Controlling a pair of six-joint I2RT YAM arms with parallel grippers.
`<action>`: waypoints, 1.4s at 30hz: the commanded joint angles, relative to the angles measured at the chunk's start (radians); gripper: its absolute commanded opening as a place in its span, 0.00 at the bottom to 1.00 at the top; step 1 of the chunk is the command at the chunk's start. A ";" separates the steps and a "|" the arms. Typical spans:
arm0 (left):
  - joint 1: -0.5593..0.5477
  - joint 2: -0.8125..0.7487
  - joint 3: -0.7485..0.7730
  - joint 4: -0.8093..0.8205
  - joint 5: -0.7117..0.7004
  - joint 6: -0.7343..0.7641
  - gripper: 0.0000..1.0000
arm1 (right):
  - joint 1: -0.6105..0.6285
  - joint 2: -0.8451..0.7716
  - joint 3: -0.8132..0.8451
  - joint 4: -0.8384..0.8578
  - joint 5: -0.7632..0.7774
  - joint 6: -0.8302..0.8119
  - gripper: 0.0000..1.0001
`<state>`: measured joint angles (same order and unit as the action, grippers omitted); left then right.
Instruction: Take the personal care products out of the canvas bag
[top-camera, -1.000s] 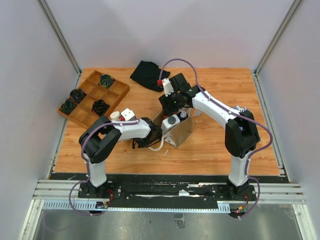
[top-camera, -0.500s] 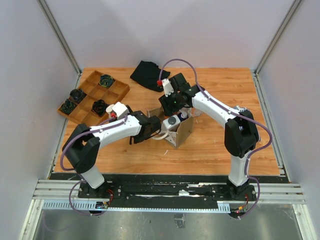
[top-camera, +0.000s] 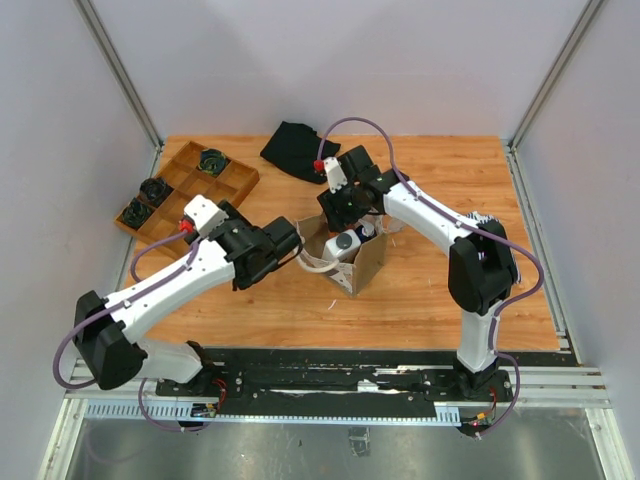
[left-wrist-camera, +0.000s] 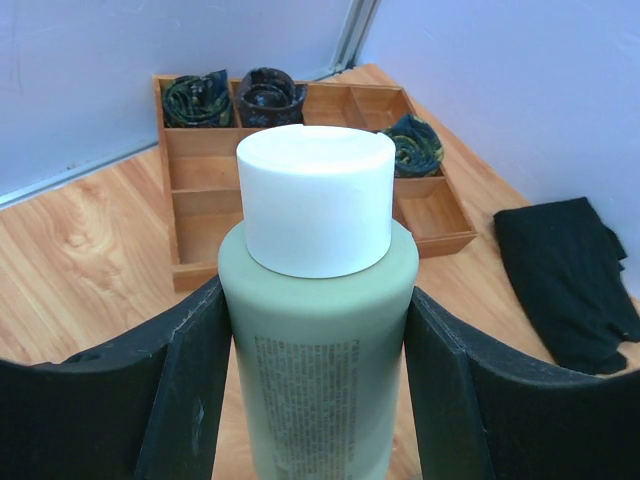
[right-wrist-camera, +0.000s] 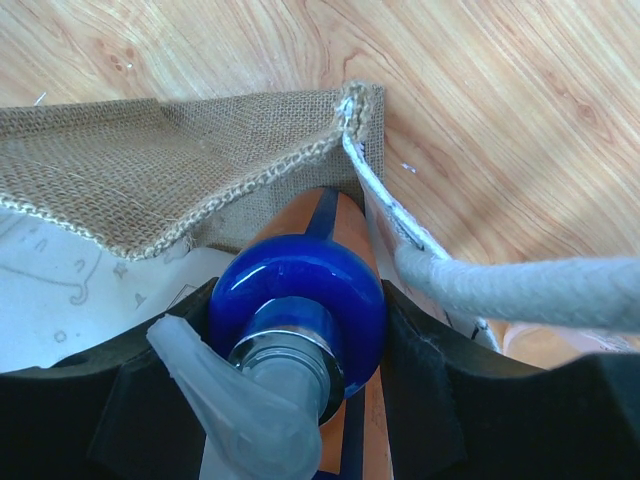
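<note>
The canvas bag (top-camera: 362, 266) stands open mid-table, a white bottle (top-camera: 343, 243) showing inside it. My left gripper (top-camera: 283, 246) is just left of the bag and is shut on the olive-beige bottle (left-wrist-camera: 318, 330) with a cream round cap (left-wrist-camera: 315, 200), held upright between both fingers (left-wrist-camera: 190, 390). My right gripper (top-camera: 347, 206) is at the bag's far edge, shut on the orange-brown bottle (right-wrist-camera: 350, 225) by its blue cap (right-wrist-camera: 300, 290), which has a clear pump. The bag's burlap wall (right-wrist-camera: 150, 170) and white handle (right-wrist-camera: 520, 285) lie right beside that bottle.
A divided wooden tray (top-camera: 236, 190) with dark rolled items sits at the back left; it also shows in the left wrist view (left-wrist-camera: 190, 185). A black cloth (top-camera: 297, 148) lies at the back centre, also seen from the left wrist (left-wrist-camera: 565, 280). White walls enclose the table.
My left arm has stretched out and its gripper has drawn left, away from the bag, with the olive-beige bottle in it. The right arm has hardly moved.
</note>
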<state>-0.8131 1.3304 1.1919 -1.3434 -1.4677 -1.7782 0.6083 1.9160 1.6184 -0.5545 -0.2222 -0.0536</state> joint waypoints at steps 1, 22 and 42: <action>-0.007 0.003 -0.082 -0.007 -0.250 0.029 0.00 | 0.012 0.025 0.043 0.004 -0.009 0.001 0.01; 0.022 0.392 -0.289 -0.023 -0.250 -0.533 0.00 | 0.013 0.035 0.055 -0.015 -0.048 -0.005 0.01; -0.029 0.585 -0.231 -0.024 -0.249 -0.618 0.10 | 0.010 -0.273 -0.036 0.179 0.027 0.018 0.01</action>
<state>-0.8326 1.8908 0.9630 -1.4166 -1.5723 -2.0651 0.6079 1.7493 1.5879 -0.5110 -0.2176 -0.0479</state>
